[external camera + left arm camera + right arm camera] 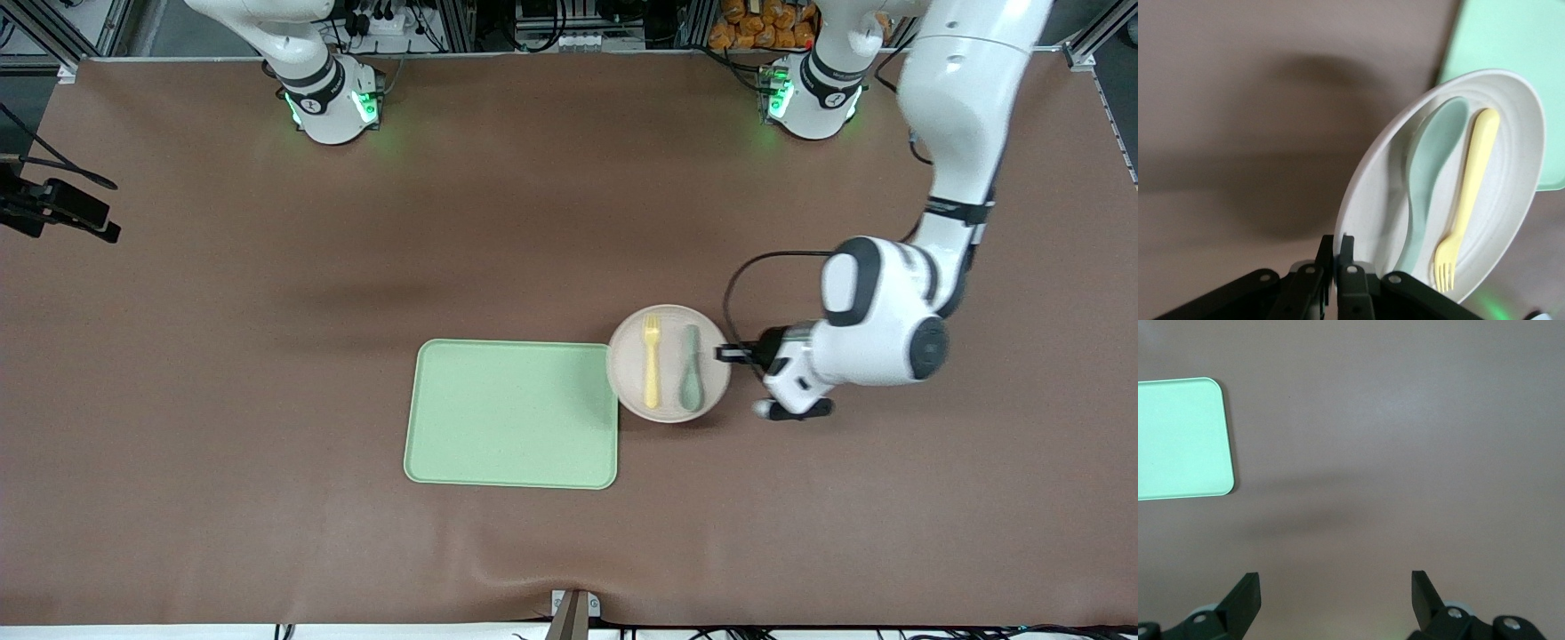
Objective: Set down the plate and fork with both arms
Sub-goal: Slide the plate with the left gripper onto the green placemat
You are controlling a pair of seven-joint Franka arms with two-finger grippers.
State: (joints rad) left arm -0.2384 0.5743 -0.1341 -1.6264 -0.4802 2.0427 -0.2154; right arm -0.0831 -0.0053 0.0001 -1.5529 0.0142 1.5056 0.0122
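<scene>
The round pale plate (669,342) is held in the air by the light-green tray (511,413), at the tray's end toward the left arm, and its rim overlaps the tray's edge. The pale-yellow fork (652,360) and a grey-green spoon (691,373) lie side by side on it. My left gripper (731,354) is shut on the plate's rim at the side away from the tray. The left wrist view shows the gripper (1337,247) pinching the plate (1511,180), with the fork (1468,193), spoon (1431,173) and tray (1505,33). My right gripper (1335,587) is open and empty over bare table, at the left edge of the front view.
The tray's corner shows in the right wrist view (1178,440). My black right gripper is at the right arm's end of the table. A small mount (573,613) stands at the table's edge nearest the front camera.
</scene>
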